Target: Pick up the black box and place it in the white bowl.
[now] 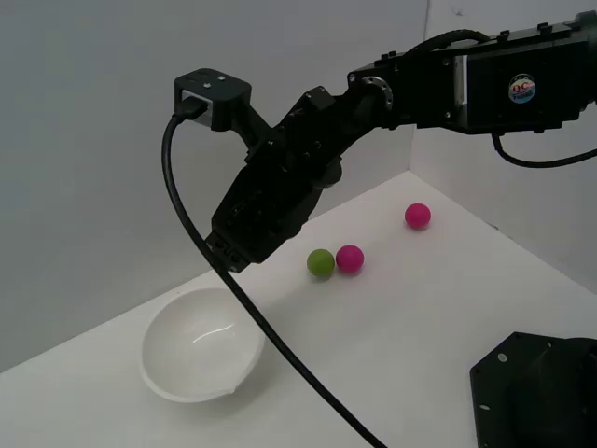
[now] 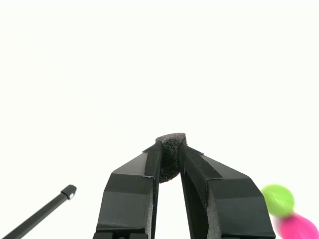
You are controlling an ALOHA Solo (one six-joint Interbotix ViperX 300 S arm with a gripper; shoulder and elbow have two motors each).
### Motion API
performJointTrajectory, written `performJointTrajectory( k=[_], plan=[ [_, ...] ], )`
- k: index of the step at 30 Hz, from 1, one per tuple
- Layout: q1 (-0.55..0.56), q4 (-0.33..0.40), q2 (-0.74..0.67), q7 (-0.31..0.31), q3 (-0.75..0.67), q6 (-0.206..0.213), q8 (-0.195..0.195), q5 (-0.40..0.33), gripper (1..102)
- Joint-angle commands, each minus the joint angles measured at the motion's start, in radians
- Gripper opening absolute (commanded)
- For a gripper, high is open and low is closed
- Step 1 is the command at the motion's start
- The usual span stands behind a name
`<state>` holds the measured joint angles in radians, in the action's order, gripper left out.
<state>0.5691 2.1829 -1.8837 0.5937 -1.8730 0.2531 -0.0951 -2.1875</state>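
In the wrist view my gripper (image 2: 170,149) is shut on the black box (image 2: 170,157), a small matte black block pinched between the two fingertips. In the exterior view the gripper (image 1: 227,254) hangs in the air just above the far rim of the white bowl (image 1: 201,343), which stands on the white table at the exterior view's left. The box itself is hidden by the fingers in the exterior view. The bowl does not show in the wrist view.
A green ball (image 1: 321,263) and a pink ball (image 1: 350,258) touch each other behind the bowl; they also show in the wrist view (image 2: 277,199) (image 2: 299,226). A second pink ball (image 1: 417,216) lies farther back. A black cable (image 1: 252,317) crosses over the bowl. A black base (image 1: 536,392) sits at the front right.
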Motion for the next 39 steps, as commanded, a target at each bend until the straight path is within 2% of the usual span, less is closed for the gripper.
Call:
performJointTrajectory(
  k=[1,15,25,26,30,34,35,37,38,39],
  plan=[
    [0.028,-0.031,0.009,-0.014,0.002,0.017,-0.002,0.038,3],
    [0.091,-0.041,0.104,-0.077,0.095,0.046,-0.002,0.049,3],
    [0.106,-0.040,0.155,-0.077,0.144,0.061,-0.002,0.048,5],
    [0.107,-0.040,0.158,-0.077,0.147,0.063,-0.002,0.048,8],
    [0.110,-0.040,0.167,-0.077,0.158,0.074,-0.002,0.048,41],
    [0.109,-0.040,0.175,-0.077,0.166,0.080,-0.002,0.048,54],
    [0.110,-0.040,0.175,-0.077,0.169,0.080,-0.002,0.048,61],
    [0.110,-0.040,0.175,-0.077,0.169,0.080,-0.002,0.048,81],
    [0.110,-0.040,0.175,-0.077,0.169,0.080,-0.002,0.048,88],
    [0.110,-0.040,0.175,-0.075,0.169,0.080,-0.002,0.048,91]
  ],
)
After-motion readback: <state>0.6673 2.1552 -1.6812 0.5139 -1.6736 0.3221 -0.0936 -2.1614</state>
